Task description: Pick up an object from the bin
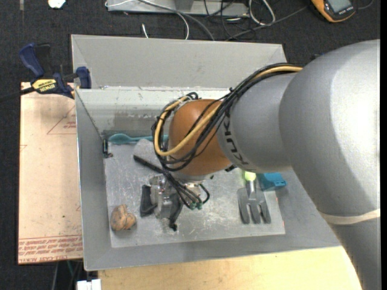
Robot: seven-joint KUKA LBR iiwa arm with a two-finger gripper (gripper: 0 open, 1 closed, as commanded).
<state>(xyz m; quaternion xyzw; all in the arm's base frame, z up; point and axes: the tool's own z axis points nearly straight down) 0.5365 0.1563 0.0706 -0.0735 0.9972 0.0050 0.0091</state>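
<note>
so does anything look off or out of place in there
Nothing stands out. The brown stone-like lump lies alone in the near-left corner of the bin, a grey fork-like piece lies flat at the right, and a teal piece lies along the far wall. The gripper hangs between them.

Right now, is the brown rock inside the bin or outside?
Inside. The brown rock lies on the bin floor by its lower-left corner, within the walls.
</note>
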